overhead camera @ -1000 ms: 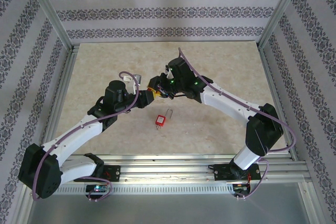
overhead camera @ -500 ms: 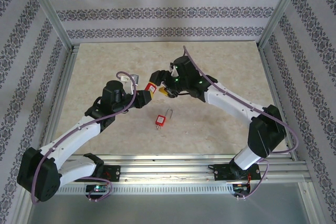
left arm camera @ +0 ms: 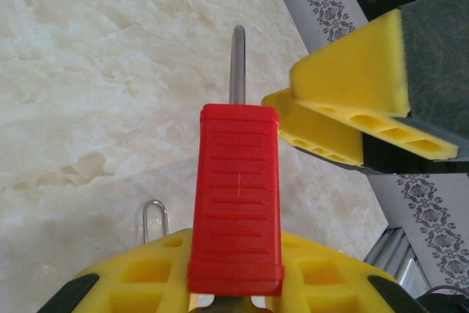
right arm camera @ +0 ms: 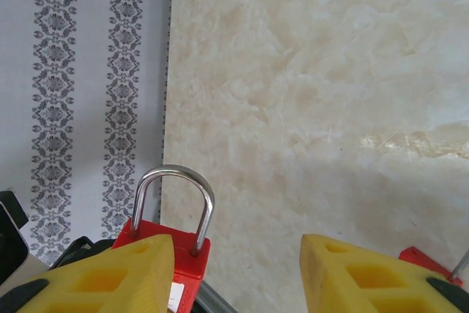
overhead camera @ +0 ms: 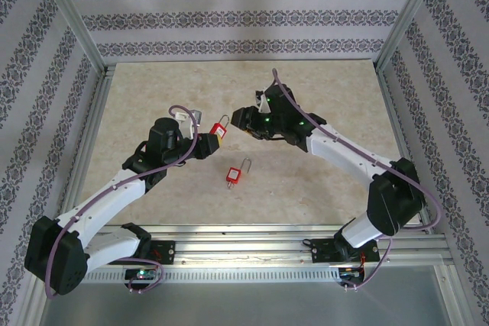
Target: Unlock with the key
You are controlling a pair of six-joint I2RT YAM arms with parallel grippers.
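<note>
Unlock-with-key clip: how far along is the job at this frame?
Done: the left gripper has one red padlock up off the table, clamped by its body.
In hand: the right gripper sits beside it, jaws open, gripping nothing.
Left: the shackle looks seated at both legs, so keying and opening remain.
A second red padlock lies on the table.

Ref = loose padlock (overhead camera: pixel 234 175), lying on table (overhead camera: pixel 153 97) near centre. Behind it & a bit left we see the held padlock (overhead camera: pixel 221 130), raised off the table, clamped in left gripper (overhead camera: pixel 215 140). Right gripper (overhead camera: pixel 241 118) sits behind ref, just right of held padlock's shackle, apart.
</note>
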